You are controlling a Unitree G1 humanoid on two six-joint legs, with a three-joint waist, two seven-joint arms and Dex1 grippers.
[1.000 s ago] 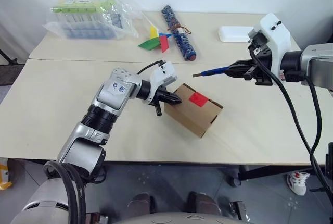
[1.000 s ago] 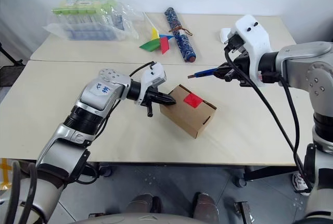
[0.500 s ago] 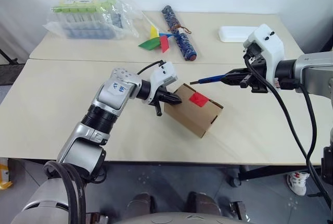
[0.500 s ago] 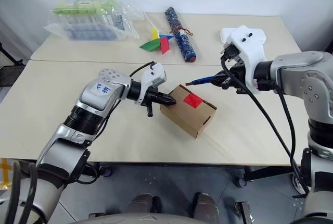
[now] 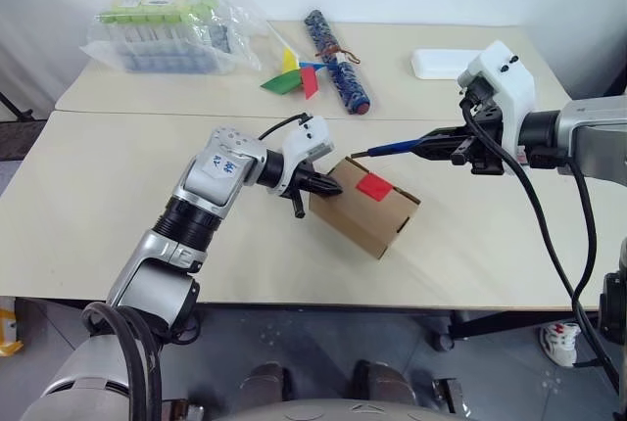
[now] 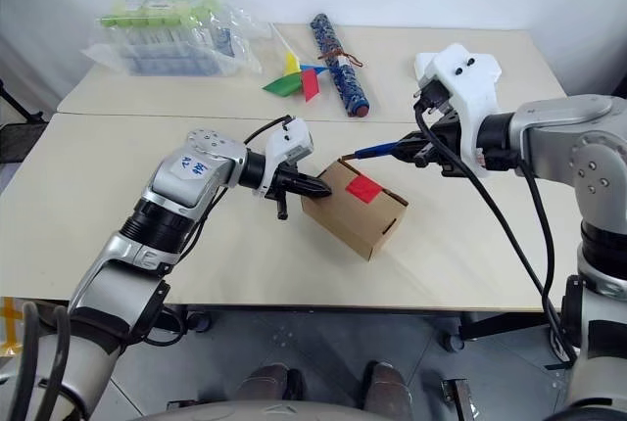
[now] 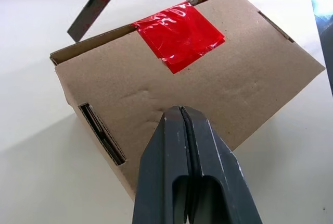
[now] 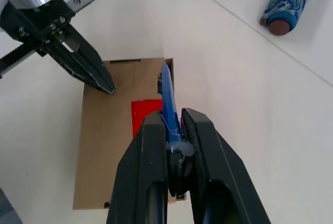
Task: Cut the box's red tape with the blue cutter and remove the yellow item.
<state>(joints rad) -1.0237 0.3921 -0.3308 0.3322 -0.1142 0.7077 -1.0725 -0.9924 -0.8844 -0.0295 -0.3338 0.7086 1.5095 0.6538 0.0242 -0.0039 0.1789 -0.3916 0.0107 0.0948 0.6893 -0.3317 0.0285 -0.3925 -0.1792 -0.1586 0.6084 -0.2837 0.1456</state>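
The brown box [image 5: 364, 204] lies slanted at the middle of the table, with the red tape [image 5: 373, 186] on its top face. My left gripper [image 5: 333, 187] is shut with nothing in it, and its tips press on the box's left end. From the right, my right gripper [image 5: 446, 144] is shut on the blue cutter [image 5: 397, 147], held slanting down. The cutter's tip hovers just above the box's far edge, a little short of the tape. In the right wrist view the cutter [image 8: 167, 101] points over the tape [image 8: 143, 117]. The yellow item is hidden.
At the back of the table lie a paper pinwheel [image 5: 292, 76], a blue patterned roll [image 5: 335, 61], a clear bag of bottles [image 5: 167, 29] and a white flat thing [image 5: 441, 64]. A seam between two tabletops runs across behind the box.
The cutter's tip has dipped slightly and come a little closer to the box's far edge. My left gripper and the box have not moved.
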